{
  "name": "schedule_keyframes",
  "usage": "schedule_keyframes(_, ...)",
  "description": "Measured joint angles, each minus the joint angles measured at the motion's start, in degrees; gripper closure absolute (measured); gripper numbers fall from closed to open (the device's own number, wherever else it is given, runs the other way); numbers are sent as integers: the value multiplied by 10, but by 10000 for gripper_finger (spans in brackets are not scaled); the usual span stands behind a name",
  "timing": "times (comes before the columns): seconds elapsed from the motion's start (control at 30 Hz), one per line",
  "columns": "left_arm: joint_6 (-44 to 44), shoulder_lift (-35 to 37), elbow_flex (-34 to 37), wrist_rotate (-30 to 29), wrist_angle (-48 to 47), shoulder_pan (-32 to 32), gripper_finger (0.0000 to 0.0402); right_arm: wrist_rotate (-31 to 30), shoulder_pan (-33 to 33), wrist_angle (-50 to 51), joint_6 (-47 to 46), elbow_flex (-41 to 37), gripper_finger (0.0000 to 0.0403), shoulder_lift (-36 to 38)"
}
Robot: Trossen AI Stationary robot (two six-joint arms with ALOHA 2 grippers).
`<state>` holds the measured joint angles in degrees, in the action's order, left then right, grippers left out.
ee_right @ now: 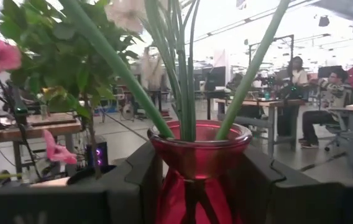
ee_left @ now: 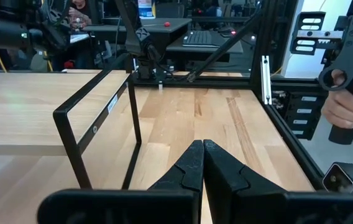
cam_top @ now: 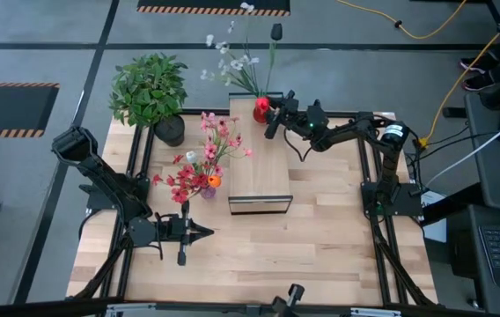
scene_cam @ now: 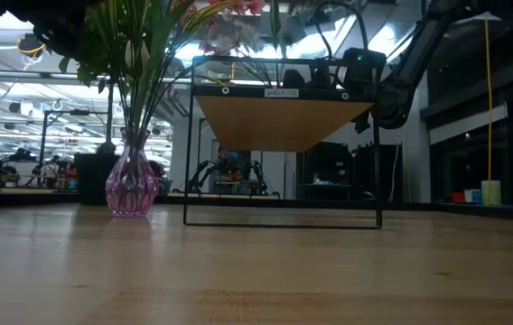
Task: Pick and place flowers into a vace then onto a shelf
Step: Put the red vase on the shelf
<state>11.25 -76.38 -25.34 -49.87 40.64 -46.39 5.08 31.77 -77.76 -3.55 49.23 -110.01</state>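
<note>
A red glass vase with white blossoms and long green stems stands upright over the far end of the light-wood shelf. My right gripper reaches it from the table's right and is shut on it. A pink glass vase full of pink, red and orange flowers stands with its base on the table, left of the shelf; the low view shows it too. My left gripper is shut and waits well above the near-left part of the table. My right gripper holds the red vase at its neck and shoulder, pinched between the two fingers. The fingers come level from the table's right. The vase stays upright with its stems rising above the fingers. Whether its base rests on the shelf, I cannot tell.
A bushy green potted plant stands at the table's far-left corner. The shelf's dark metal frame rises beside my left gripper. A person's hand grips a dark handle beyond the table's near edge. Bare wood lies near the shelf's near end.
</note>
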Motion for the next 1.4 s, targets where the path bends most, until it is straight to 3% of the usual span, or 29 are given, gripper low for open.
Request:
schedule_keyframes(1.3, 0, 0, 0, 0, -14, 0, 396, -25, 0, 29, 37, 0, 257, -4)
schedule_keyframes(1.4, 0, 0, 0, 0, -16, 0, 396, -25, 0, 32, 24, 1, 231, -4)
